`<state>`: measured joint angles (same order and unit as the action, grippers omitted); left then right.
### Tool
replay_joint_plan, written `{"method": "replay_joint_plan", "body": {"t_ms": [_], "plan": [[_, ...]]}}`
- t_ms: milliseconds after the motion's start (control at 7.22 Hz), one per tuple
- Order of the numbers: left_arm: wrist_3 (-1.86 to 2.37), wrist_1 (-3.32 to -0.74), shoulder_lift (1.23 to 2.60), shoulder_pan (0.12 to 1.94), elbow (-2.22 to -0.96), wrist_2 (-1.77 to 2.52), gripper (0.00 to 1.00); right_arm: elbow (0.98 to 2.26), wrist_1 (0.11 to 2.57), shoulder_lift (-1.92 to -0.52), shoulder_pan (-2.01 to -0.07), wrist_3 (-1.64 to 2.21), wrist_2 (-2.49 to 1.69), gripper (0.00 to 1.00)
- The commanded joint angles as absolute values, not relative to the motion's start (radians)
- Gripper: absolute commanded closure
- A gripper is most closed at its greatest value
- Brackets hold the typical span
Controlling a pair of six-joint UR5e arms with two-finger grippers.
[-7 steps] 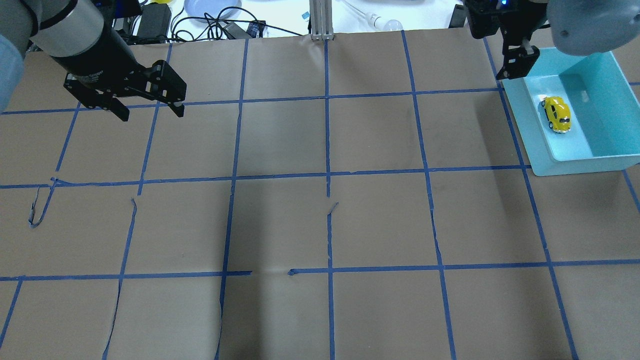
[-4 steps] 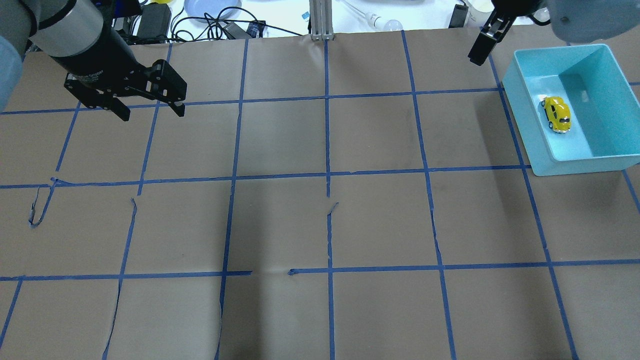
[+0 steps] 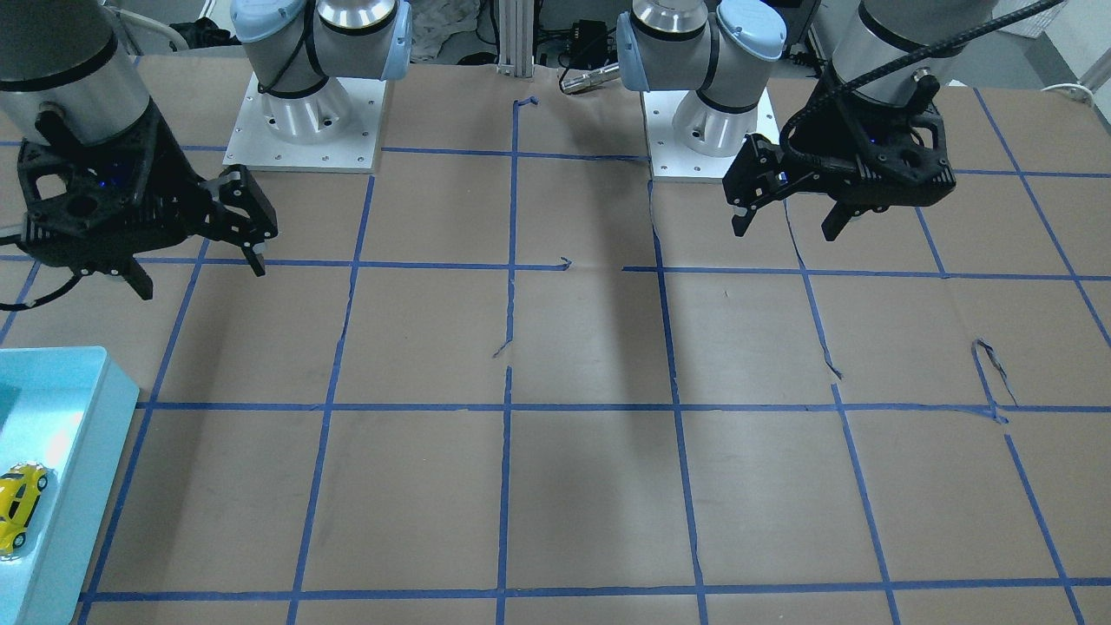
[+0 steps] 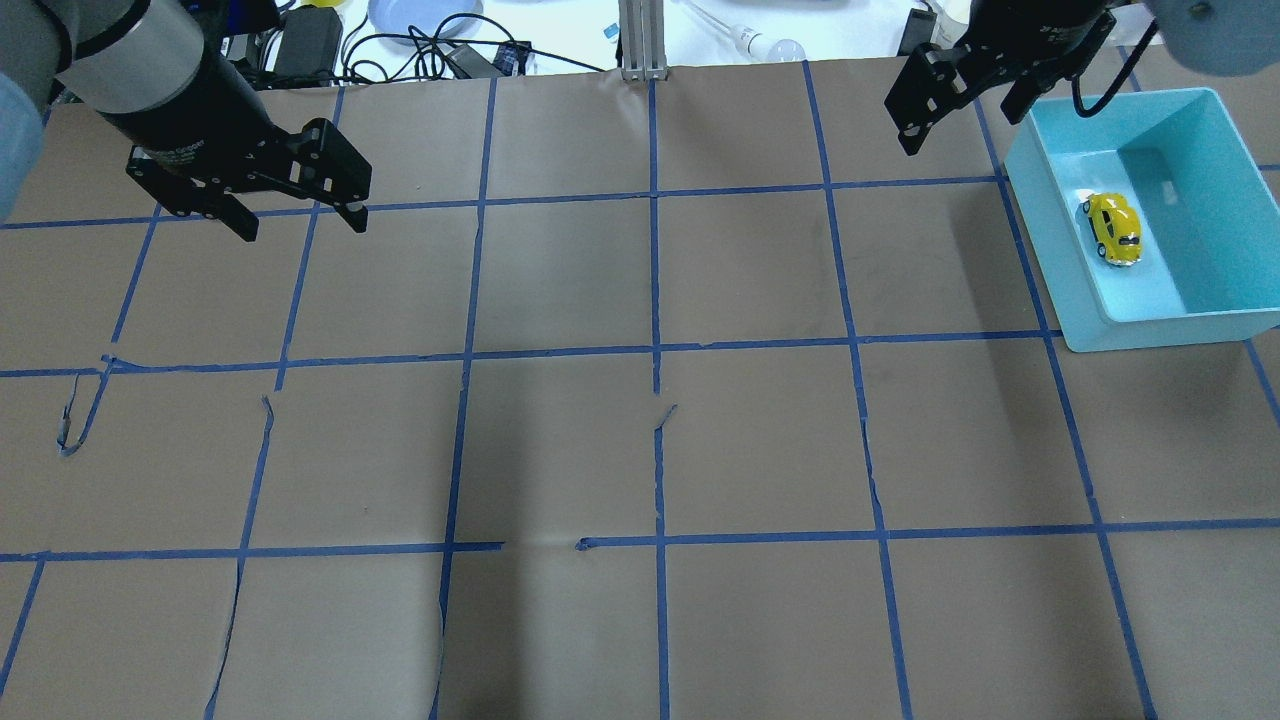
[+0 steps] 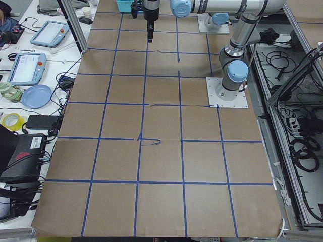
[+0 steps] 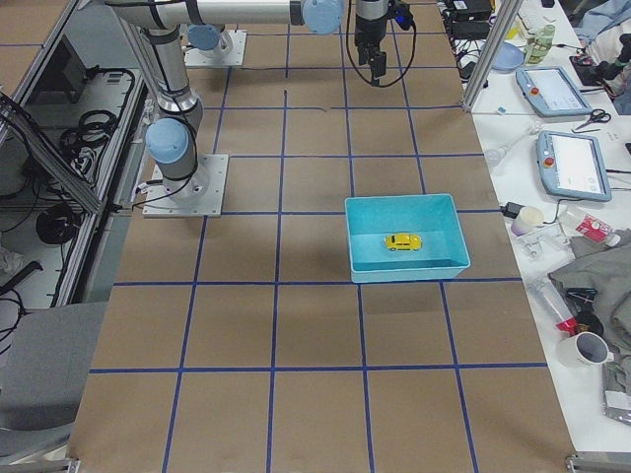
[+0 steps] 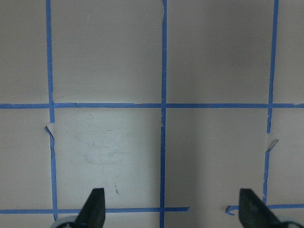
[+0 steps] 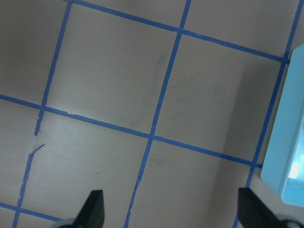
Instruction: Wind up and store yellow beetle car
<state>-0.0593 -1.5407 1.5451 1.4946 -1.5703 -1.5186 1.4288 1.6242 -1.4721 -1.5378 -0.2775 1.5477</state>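
Note:
The yellow beetle car (image 4: 1113,228) lies inside the teal bin (image 4: 1160,330) at the table's right side, on the bin's floor near its left wall. It also shows in the front-facing view (image 3: 19,505) and in the exterior right view (image 6: 402,240). My right gripper (image 4: 960,128) hangs open and empty above the table, left of the bin and clear of it; its wrist view shows only the bin's edge (image 8: 289,142). My left gripper (image 4: 303,225) is open and empty over the far left of the table. Both also show in the front-facing view, right gripper (image 3: 201,278) and left gripper (image 3: 785,230).
The table is brown paper (image 4: 650,450) with a blue tape grid. Cables, a plate (image 4: 420,18) and a bulb lie beyond its far edge. An aluminium post (image 4: 640,40) stands at the far middle. The two arm bases (image 3: 299,121) stand at the robot's side.
My right gripper has moved left, away from above the bin's far left corner, and turned so both fingers show. The car, the bin and my left gripper have not moved.

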Motion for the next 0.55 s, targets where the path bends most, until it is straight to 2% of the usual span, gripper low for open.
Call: {"method": "replay_joint_plan", "body": {"t_ms": [0, 416], "plan": [[-0.060, -1.537, 1.546, 1.494, -1.571, -1.519, 0.00, 1.437, 1.614, -1.483, -1.554, -0.138, 1.548, 0.00], [-0.058, -1.540, 1.545, 1.494, -1.571, -1.519, 0.00, 1.463, 1.602, -1.491, -1.552, -0.150, 1.543, 0.00]]}}
